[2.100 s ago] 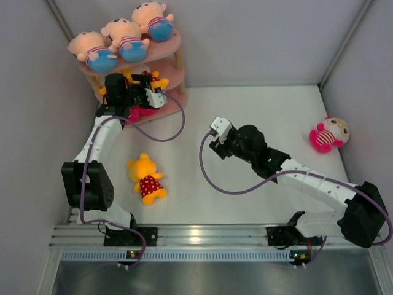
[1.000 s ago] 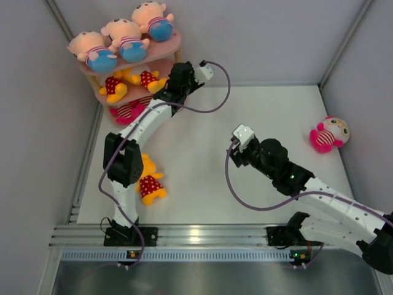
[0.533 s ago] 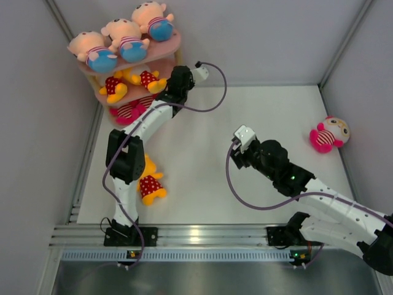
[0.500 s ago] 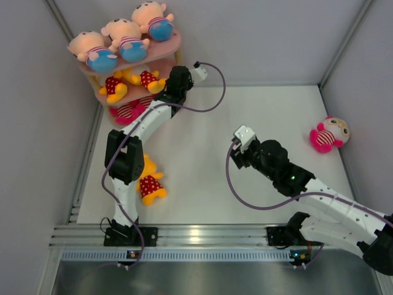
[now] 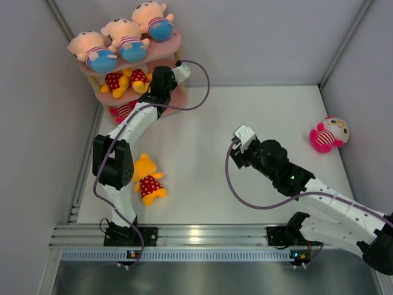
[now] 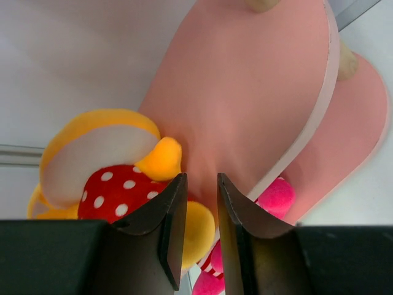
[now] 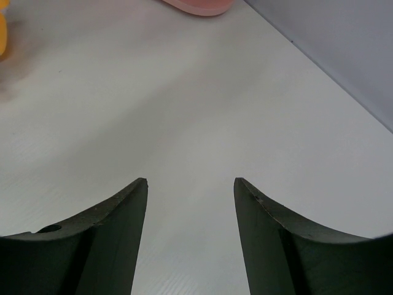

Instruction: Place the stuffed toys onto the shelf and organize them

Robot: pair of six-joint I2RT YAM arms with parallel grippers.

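The pink shelf [image 5: 164, 52] stands at the back left, with three boy dolls [image 5: 123, 40] on its top board. Two yellow bears [image 5: 126, 80] lie on the middle board and a pink striped doll [image 5: 123, 110] on the bottom one. My left gripper [image 5: 158, 83] is at the right end of the middle board. In the left wrist view its jaws [image 6: 201, 184] stand a narrow gap apart with nothing between them, just before a bear [image 6: 104, 184] and under a shelf board [image 6: 245, 92]. My right gripper [image 5: 236, 152] hangs open over mid-table, empty [image 7: 190, 184].
Another yellow bear [image 5: 146, 178] lies on the table beside the left arm's lower link. A pink doll [image 5: 328, 134] sits near the right wall. Grey walls close in left, back and right. The shelf's foot [image 7: 196, 5] shows at the top of the right wrist view.
My left arm has swung left, up to the shelf's middle board, and its jaws have narrowed. The nearer bear has shifted slightly left. The right arm has stayed put over the last second.
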